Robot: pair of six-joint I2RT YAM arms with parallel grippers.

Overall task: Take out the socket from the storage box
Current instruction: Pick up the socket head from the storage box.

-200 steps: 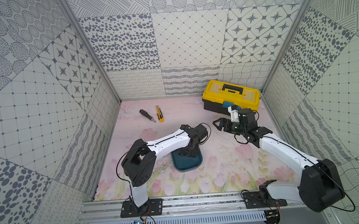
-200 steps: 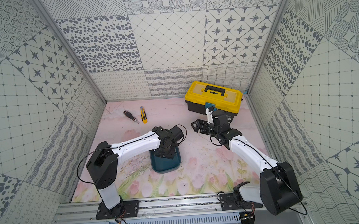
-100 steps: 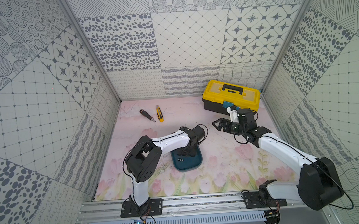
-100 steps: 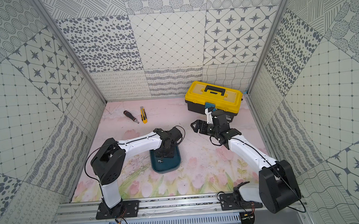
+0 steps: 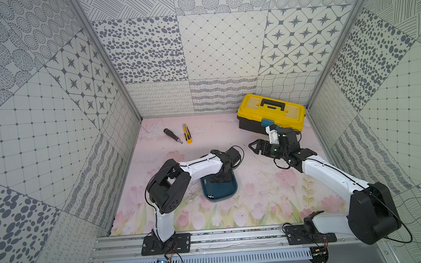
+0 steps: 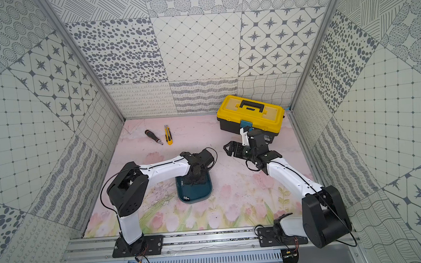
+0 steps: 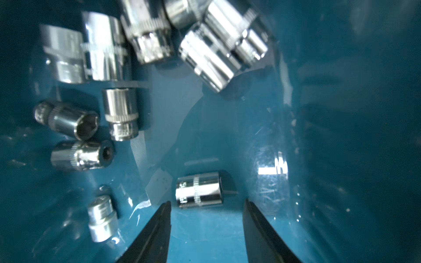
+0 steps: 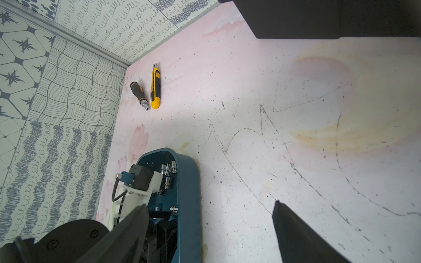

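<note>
Over the last second the left arm has folded its elbow in and lowered the left gripper (image 7: 206, 204) into the far half of the storage box (image 5: 226, 190), which sits near the middle of the table. The fingers stand partly spread, with nothing pinched between them. One socket (image 7: 198, 189) lies on its side on the box floor just ahead of the fingertips, apart from the other sockets (image 7: 102, 52) grouped further along the floor. This reads as the end of the approach. The likely next action is a short advance to straddle the socket, then closing. No socket has left the box yet. The right gripper (image 5: 253, 147) has not moved. It hangs wide open and empty above the bare table, right of the box and near the toolbox (image 5: 271, 110).
</note>
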